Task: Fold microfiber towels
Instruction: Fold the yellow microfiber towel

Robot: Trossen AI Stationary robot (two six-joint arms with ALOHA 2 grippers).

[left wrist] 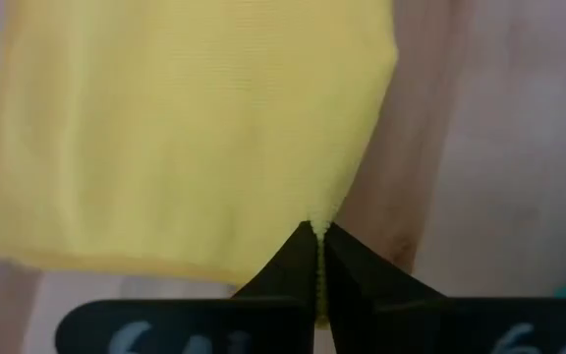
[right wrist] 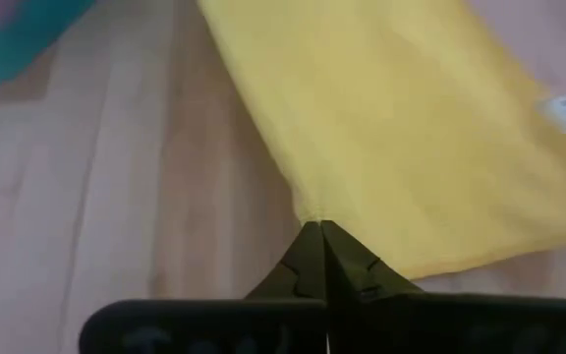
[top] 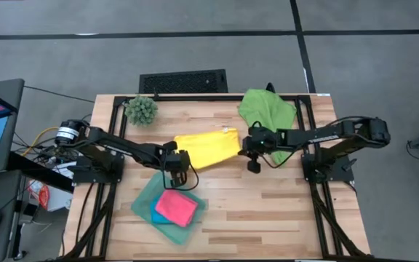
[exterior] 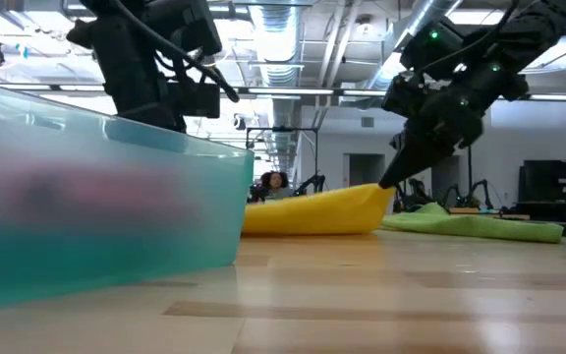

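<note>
The yellow towel [top: 206, 145] lies folded in a strip across the middle of the table. My left gripper [top: 177, 161] is shut on its left end, and my right gripper [top: 246, 148] is shut on its right end. The green towel [top: 268, 109] lies crumpled at the far right. The pink towel [top: 174, 206] lies folded in the teal tray [top: 142, 202], with blue showing under it. In the low view the tray [exterior: 106, 216] hides my left gripper's fingers. My left gripper pinches the yellow towel's near left corner [left wrist: 324, 218] between its two shut fingers. The fingers slant down from the left. The towel spreads away from them on the table. My right gripper pinches the yellow towel's right end at its near edge [right wrist: 308, 208] between its two shut fingers. The fingers [exterior: 393, 175] slant down from the right. That end [exterior: 373, 197] is raised a little; the rest lies on the table.
A spiky green ball plant [top: 142, 109] stands at the far left. The teal tray sits just near of my left gripper. Bare wood shows at the near right [top: 268, 211]. A person shows far off in the room [exterior: 271, 183].
</note>
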